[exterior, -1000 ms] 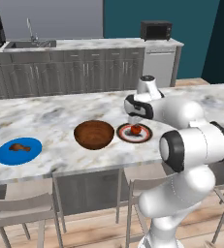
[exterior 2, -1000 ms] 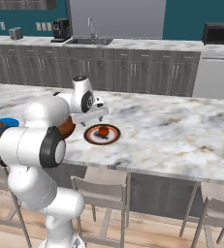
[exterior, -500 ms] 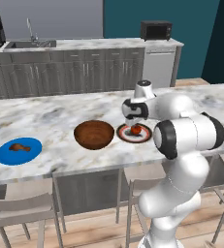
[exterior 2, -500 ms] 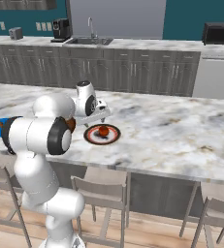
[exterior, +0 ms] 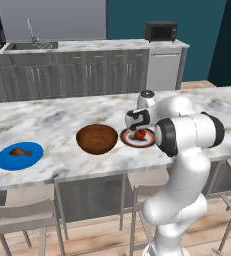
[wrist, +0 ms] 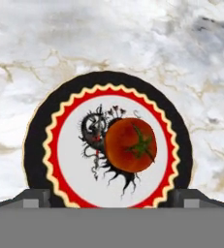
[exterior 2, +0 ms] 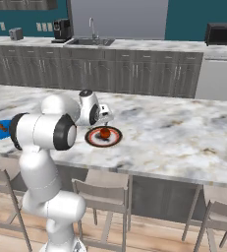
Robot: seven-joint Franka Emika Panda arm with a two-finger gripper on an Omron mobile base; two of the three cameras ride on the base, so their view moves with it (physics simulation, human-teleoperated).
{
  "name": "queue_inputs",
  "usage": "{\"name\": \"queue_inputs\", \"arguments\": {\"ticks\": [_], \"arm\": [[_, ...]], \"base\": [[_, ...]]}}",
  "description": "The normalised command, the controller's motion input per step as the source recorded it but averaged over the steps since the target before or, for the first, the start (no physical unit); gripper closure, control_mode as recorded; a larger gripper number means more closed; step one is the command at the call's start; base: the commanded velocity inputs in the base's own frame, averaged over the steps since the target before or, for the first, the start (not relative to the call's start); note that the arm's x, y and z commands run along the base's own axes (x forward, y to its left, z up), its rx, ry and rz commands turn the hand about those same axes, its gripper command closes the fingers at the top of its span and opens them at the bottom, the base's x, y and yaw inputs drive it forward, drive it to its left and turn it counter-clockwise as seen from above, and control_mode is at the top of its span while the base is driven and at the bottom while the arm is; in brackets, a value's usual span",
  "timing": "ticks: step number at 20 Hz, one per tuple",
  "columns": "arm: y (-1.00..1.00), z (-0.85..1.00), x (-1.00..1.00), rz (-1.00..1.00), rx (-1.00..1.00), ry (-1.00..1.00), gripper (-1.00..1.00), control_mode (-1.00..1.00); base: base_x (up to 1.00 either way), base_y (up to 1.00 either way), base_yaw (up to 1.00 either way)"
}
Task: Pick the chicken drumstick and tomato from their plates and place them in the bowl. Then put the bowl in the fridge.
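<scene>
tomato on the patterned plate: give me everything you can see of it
The tomato is a small, round, glossy red-orange ball with a green star-shaped stem cap facing the hand camera. It looks whole and unmarked. It sits on the pale centre of the dark-rimmed plate, slightly off-centre, partly covering a black printed figure. Only the plate touches it. The plate lies on the marble counter, beside the wooden bowl. The gripper hangs above it, jaws open, not touching.

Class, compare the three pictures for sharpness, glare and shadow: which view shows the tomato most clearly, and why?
Hand view: sharpest, the tomato large, its green stem crisp, even light, no glare. Left base view: tomato small beside the white arm, no visible shadow under the bowl. Right base view: tomato tiny on its plate, detail lost, no blur or distortion.
</scene>
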Motion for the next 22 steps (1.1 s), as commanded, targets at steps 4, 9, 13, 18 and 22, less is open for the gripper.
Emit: {"name": "queue_inputs", "arguments": {"ticks": [4,9,13,18,22], "arm": [[-0.07,-0.21,0.23,0.0,0.0,0.0,-1.0,-1.0],[-0.06,-0.15,0.24,0.0,0.0,0.02,-1.0,-1.0],[-0.03,-0.09,0.25,0.0,0.0,0.1,-1.0,-1.0],[-0.03,-0.11,0.13,0.0,0.0,0.15,-1.0,-1.0],[-0.01,-0.13,0.1,0.0,0.0,0.15,-1.0,-1.0]], "base": [[0.0,0.0,0.0],[0.0,0.0,0.0],[0.0,0.0,0.0],[0.0,0.0,0.0],[0.0,0.0,0.0]]}}
